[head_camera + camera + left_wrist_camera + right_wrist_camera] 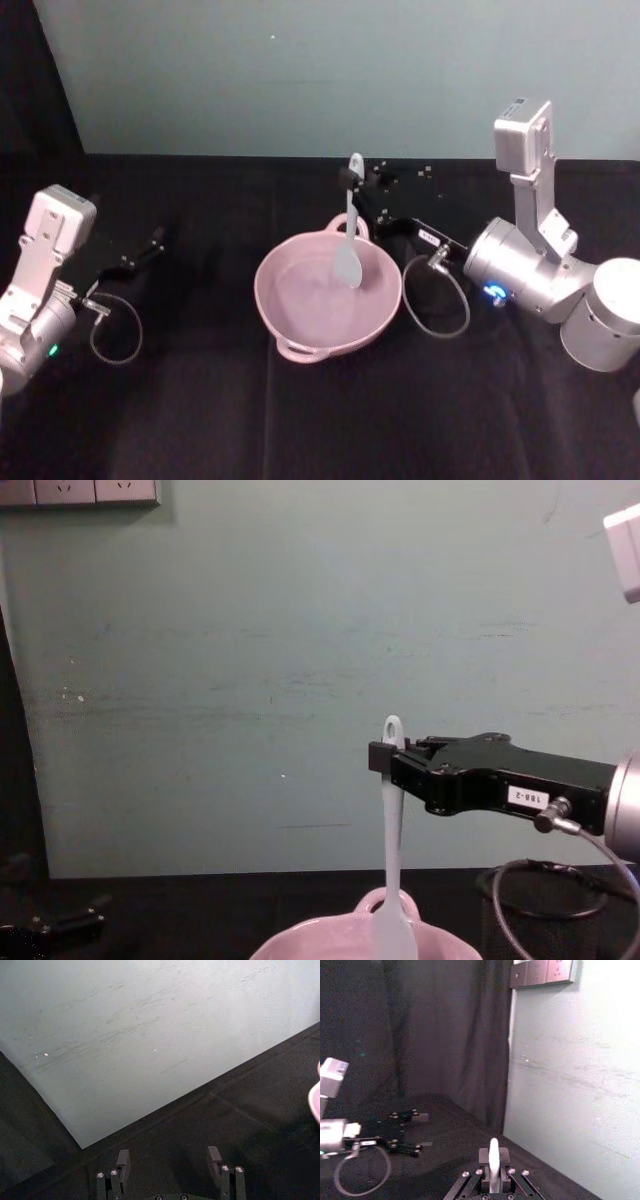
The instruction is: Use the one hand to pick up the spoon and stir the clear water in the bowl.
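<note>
**Holding the spoon upright over the pink bowl**

I am clamping my right gripper (381,757) on the white spoon (391,825), with both black fingers pressing on the handle just below its hole. The spoon is hanging nearly upright from my fingers. Its flat paddle head is pointing down into the pale pink bowl (266,300).

In the head view the head is sitting over the back part of the bowl's inside, close to the loop handle on the far rim. In the chest view it is passing in front of that loop and dipping below the rim line. I cannot tell whether it is touching the water or the bowl's bottom.

The bowl is standing in the middle of the black tablecloth (200,420), between my two arms. My right wrist is reaching in from the right, and its grey cable loop (437,300) is lying just beside the bowl.

My left gripper (169,1157) is resting well apart on the left of the table. Its fingers are standing apart and holding nothing.
</note>
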`<state>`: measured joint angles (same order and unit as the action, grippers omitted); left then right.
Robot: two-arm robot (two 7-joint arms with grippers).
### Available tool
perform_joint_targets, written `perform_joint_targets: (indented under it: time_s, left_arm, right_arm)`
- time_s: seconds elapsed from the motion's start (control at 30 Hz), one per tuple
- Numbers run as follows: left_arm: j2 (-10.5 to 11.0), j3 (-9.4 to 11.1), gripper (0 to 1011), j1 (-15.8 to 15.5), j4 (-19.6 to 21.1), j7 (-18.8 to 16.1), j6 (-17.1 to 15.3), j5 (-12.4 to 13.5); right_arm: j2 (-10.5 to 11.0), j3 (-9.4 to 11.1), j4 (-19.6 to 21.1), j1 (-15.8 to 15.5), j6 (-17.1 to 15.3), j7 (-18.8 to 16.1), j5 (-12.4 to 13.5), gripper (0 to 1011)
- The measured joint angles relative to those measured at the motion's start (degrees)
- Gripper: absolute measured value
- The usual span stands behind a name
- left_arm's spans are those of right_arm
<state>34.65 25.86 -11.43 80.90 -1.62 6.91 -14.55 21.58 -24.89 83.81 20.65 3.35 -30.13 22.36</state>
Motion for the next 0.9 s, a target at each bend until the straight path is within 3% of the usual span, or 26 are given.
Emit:
perform_joint_targets:
  time_s: [0.2, 0.53, 0.77, 0.9]
  left_arm:
    - [0.0, 0.0, 1011, 0.0, 0.0, 0.0, 0.0, 0.0]
    - [0.0, 0.0, 1011, 0.0, 0.0, 0.0, 0.0, 0.0]
    - [0.0, 0.0, 1011, 0.0, 0.0, 0.0, 0.0, 0.0]
    - [0.0, 0.0, 1011, 0.0, 0.0, 0.0, 0.0, 0.0]
  right_arm:
    - [0.5, -0.5, 1.7, -1.0, -1.5, -1.0, 1.9, 119]
    - [0.3, -0.5, 1.7, -0.8, -1.1, -1.0, 4.1, 120]
    - [1.1, 1.3, 3.3, -0.5, -1.8, 0.0, 6.3, 120]
    - [1.9, 3.3, 5.8, -0.8, -3.8, 1.6, 8.7, 119]
